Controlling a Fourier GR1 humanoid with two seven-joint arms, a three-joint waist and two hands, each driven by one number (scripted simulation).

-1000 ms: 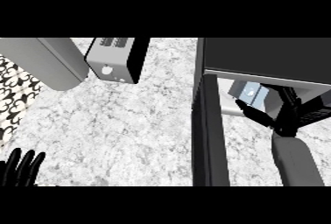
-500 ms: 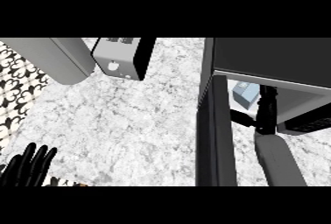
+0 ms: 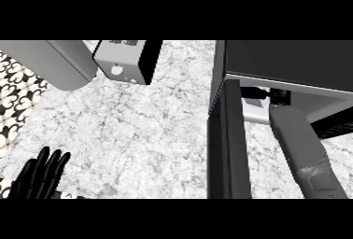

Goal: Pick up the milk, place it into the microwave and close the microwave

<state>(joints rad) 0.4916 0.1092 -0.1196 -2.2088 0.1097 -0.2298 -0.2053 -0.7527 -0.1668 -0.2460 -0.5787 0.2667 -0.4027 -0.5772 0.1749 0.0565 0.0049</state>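
Microwave (image 3: 289, 60) one, toaster (image 3: 121, 58) one

counter (image 3: 158, 135): white marble, grey veins | microwave (image 3: 289, 60): dark grey shell, pale grey inside | microwave door (image 3: 228, 149): near-black | toaster (image 3: 124, 65): silver face, black side | left hand (image 3: 41, 179): black | right forearm (image 3: 303, 149): grey | surface at left edge (image 3: 17, 93): black-and-white ornate pattern | rounded box (image 3: 48, 63): plain grey

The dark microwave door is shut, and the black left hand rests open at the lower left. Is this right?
Not quite: in the head view the dark microwave door stands open, the grey right forearm reaching in beside it. The black left hand does rest open at the lower left.
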